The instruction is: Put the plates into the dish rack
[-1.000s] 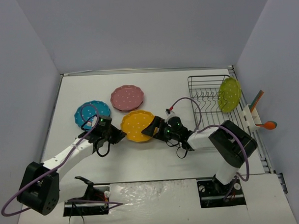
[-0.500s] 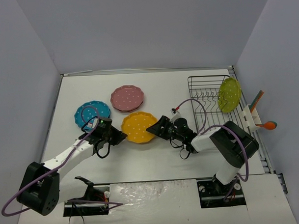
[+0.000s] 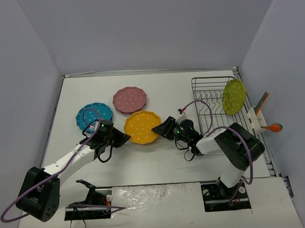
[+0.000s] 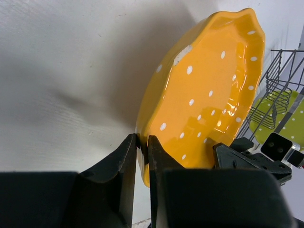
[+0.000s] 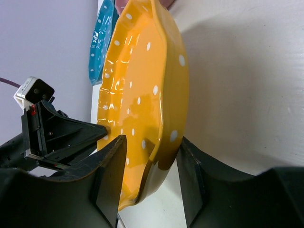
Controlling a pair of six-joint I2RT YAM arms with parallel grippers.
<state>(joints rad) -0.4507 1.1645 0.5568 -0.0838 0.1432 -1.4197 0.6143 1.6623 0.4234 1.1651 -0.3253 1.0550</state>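
A: Plate colours?
B: orange-yellow plate [image 3: 141,128], blue plate [image 3: 94,116], pink plate [image 3: 129,100], yellow-green plate [image 3: 234,96]. All have white polka dots.
A: Rack?
B: dish rack [image 3: 207,99] is black wire. surface [image 3: 159,164] is white.
A: Hardware?
B: left gripper [image 3: 124,138] and right gripper [image 3: 155,129] are black. Arm links are white with black joints, cables [image 3: 69,162] purple. Walls are pale lavender-grey.
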